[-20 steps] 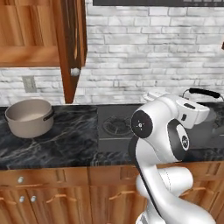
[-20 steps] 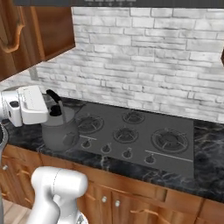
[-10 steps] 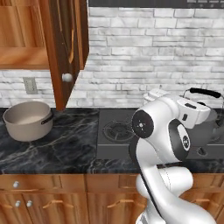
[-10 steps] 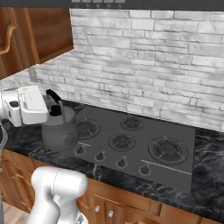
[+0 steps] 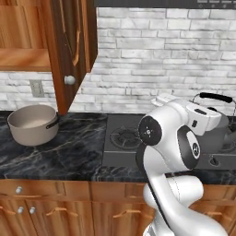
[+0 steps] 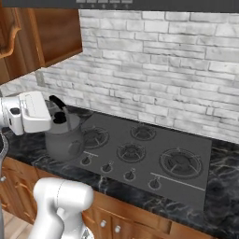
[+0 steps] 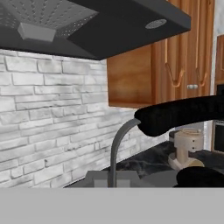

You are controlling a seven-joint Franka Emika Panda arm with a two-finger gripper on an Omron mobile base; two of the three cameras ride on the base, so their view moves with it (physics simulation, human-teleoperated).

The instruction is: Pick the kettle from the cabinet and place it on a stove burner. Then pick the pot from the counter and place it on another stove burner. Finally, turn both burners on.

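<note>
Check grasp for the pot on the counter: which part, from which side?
Take the pot by its rim, coming straight down from above. It stands upright and open-topped on the counter, so the thin wall suits the fingers, one inside, one outside. The dark side handle looks short and low; probably harder to reach. The open cabinet door hangs nearby.

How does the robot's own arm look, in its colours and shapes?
The arm is glossy white, built of thick rounded segments like bent tubes. Its joints carry dark round caps, one with a small white mark at its centre. The hand block of the gripper is a white box with rounded corners and a dark round spot on its side. No loose cables are visible.
</note>
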